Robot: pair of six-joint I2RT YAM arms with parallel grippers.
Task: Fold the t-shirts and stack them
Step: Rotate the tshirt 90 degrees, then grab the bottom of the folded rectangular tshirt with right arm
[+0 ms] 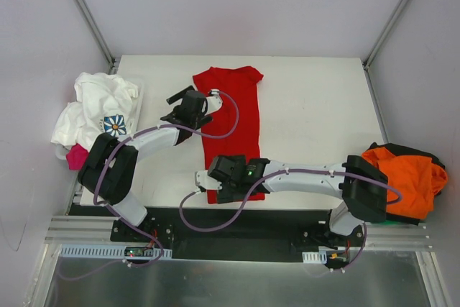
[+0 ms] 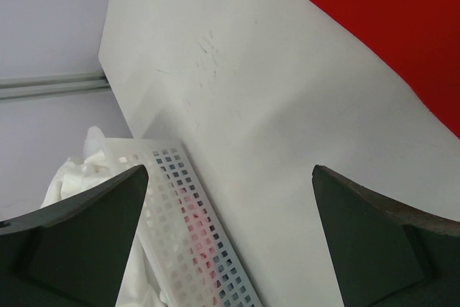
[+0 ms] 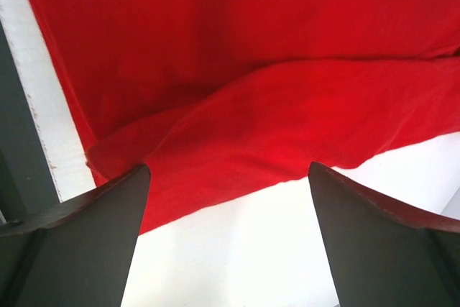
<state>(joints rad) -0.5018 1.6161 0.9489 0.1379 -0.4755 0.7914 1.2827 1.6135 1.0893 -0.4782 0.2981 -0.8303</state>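
A plain red t-shirt [image 1: 231, 124] lies on the white table [image 1: 309, 120] as a long narrow strip, collar end at the back. My left gripper [image 1: 173, 107] is open and empty just left of the shirt's upper part. In the left wrist view [image 2: 228, 174] its fingers frame bare table, with the red shirt [image 2: 388, 26] at upper right. My right gripper [image 1: 205, 181] is open and empty at the shirt's near right corner. In the right wrist view [image 3: 228, 170] the red shirt's edge [image 3: 287, 120] lies just ahead of the fingers, above bare table.
A white perforated basket [image 2: 180, 213] at the table's left edge holds a white t-shirt with a blue flower print [image 1: 100, 109] and a pink one [image 1: 76, 156]. An orange t-shirt [image 1: 406, 177] lies over a dark one off the table's right edge. Grey walls stand all round.
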